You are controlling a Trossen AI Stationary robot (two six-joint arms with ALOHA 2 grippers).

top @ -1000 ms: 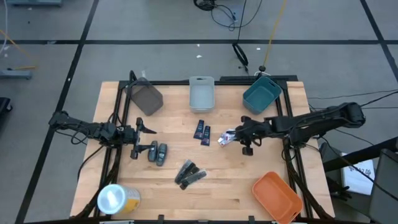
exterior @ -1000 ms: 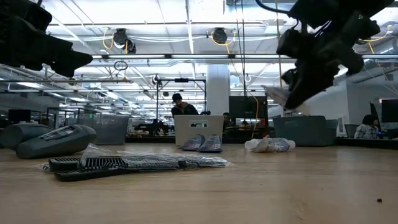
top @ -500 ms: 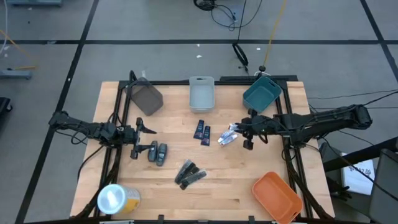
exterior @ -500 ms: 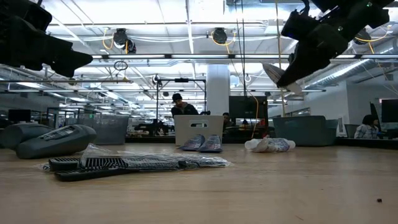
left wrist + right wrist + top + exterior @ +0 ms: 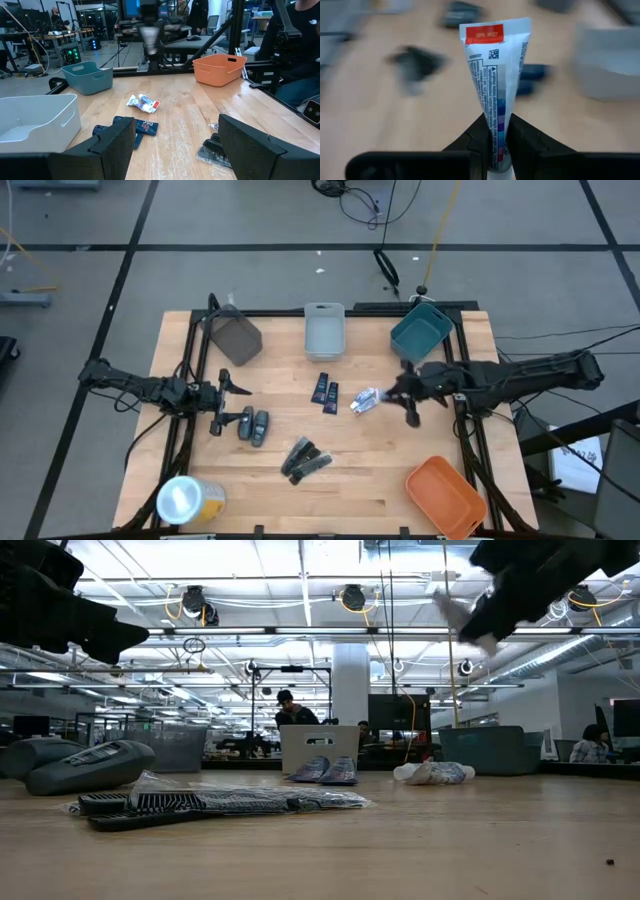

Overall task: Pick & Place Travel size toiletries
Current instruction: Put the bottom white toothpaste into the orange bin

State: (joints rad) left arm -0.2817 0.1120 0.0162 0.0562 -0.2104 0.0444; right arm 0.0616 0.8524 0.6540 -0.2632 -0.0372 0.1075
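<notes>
Lifted higher than a moment ago, 1 white tube (image 5: 496, 75) is hanging above the table (image 5: 380, 480), pinched in the right gripper (image 5: 496, 145) near the teal bin (image 5: 420, 332). Left gripper (image 5: 218, 402) is waiting wide beside 2 grey ovals (image 5: 253, 425).

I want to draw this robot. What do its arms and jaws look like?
Both arms are dark and thin, built of jointed segments, with black cables trailing off the right arm. The left arm matches it. Each ends in a gripper with two jaws: blocky and black, with flat inner faces, seen in the wrist views.
</notes>
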